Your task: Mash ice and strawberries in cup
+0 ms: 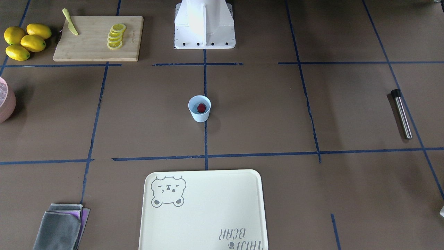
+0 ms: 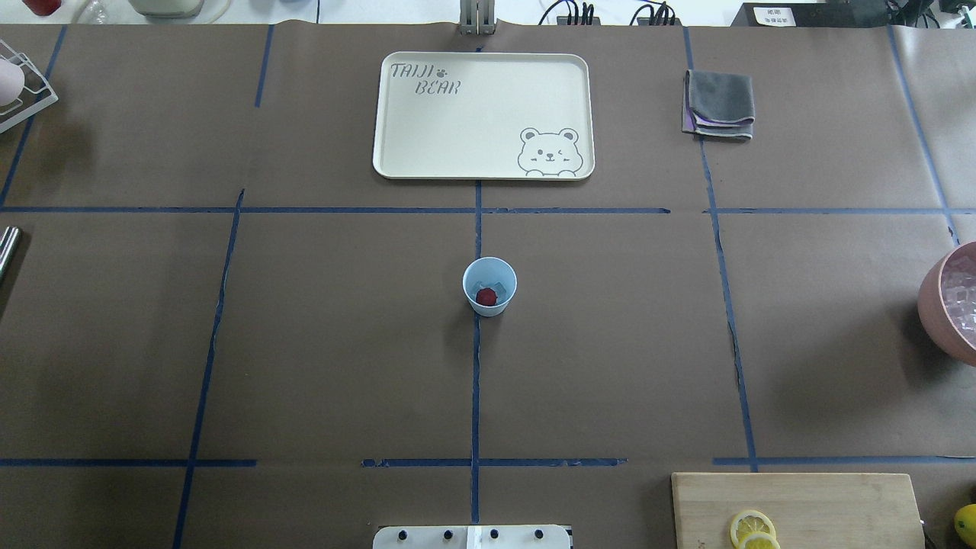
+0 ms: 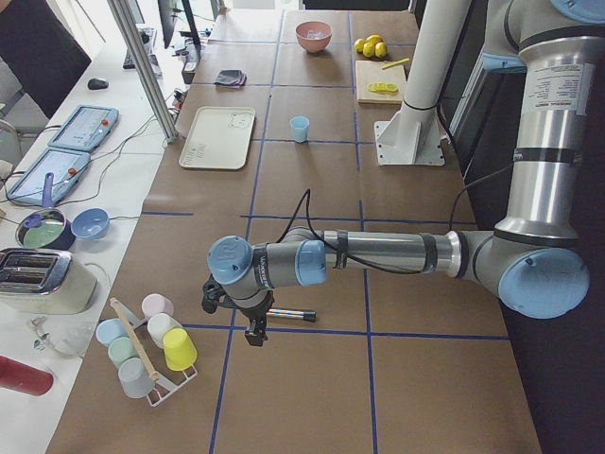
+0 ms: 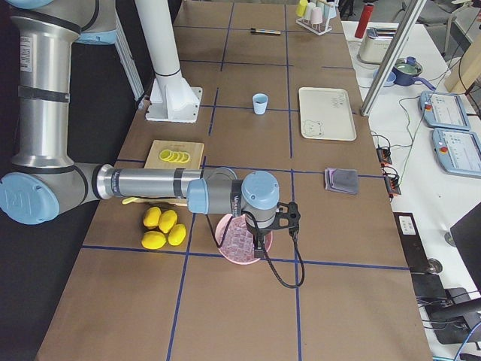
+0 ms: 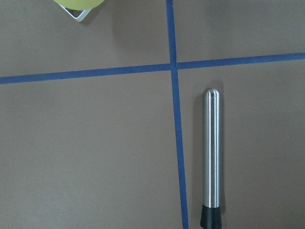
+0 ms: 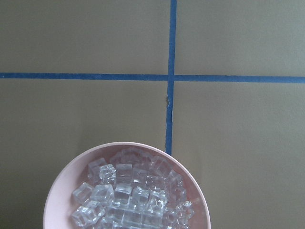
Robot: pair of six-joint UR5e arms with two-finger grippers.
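- The light-blue cup (image 2: 492, 273) stands upright at the table's middle, on a blue tape line, with one dark-red strawberry (image 2: 486, 296) lying inside it.
- The left gripper (image 3: 252, 333) hangs over a steel muddler (image 5: 211, 152) lying at the table's left end; its jaws are wide open.
- The right gripper (image 4: 260, 244) hangs above a pink bowl (image 6: 61, 186) of ice cubes (image 6: 128, 193) at the right end; its jaws are wide open too.

The near left arm (image 3: 378, 253) stretches low across the counter (image 3: 312, 189), its end effector (image 3: 250, 323) hanging by a metal rod (image 3: 291, 312). Far off, the light-blue cup (image 3: 300, 129) stands near a cream tray (image 3: 217, 137).
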